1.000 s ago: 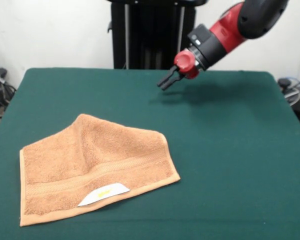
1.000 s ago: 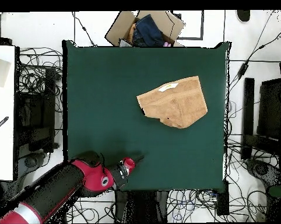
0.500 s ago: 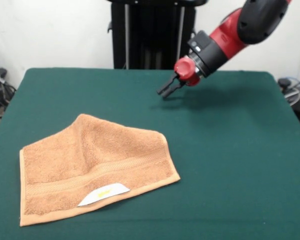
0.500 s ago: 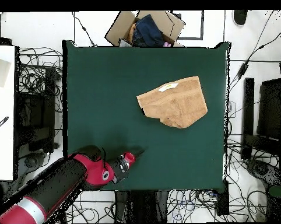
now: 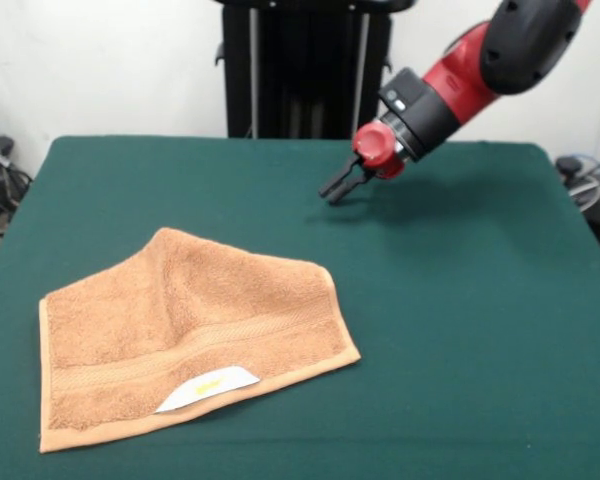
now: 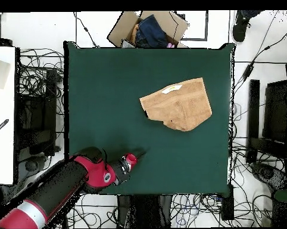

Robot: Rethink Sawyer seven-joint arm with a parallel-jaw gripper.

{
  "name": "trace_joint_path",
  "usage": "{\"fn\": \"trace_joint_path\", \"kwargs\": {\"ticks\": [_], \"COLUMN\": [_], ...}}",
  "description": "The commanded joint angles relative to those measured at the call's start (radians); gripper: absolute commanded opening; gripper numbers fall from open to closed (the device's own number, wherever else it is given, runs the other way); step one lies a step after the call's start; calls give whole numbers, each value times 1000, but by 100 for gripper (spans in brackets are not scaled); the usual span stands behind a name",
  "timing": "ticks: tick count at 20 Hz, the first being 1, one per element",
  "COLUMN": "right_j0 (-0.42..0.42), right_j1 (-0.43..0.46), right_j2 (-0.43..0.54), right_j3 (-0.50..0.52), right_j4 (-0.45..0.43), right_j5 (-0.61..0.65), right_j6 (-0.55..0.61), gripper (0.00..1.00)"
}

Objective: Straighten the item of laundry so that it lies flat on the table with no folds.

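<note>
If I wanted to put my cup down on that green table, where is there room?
Nearly everywhere. In the overhead view the towel lies toward the right edge of the table, so the whole left half is bare, as is the strip along the top edge. The one busy spot is the bottom edge, where the gripper hangs over the cloth, well apart from the towel.

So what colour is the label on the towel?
White with a yellow mark, clearest in the front view.

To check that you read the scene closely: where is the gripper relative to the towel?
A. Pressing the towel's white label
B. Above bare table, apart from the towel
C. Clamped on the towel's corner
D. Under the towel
B: the gripper hangs over bare table, well clear of the towel.
</note>
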Motion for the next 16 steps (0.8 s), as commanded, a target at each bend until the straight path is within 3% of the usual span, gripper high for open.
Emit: {"fn": "trace_joint_path", "kwargs": {"ticks": [1, 16], "right_j0": [-38, -80], "right_j1": [46, 38], "right_j2": [143, 176], "right_j3": [-159, -209], "right_j4": [87, 64], "right_j5": [-44, -13], "right_j6": [149, 79], "gripper": [100, 100]}}
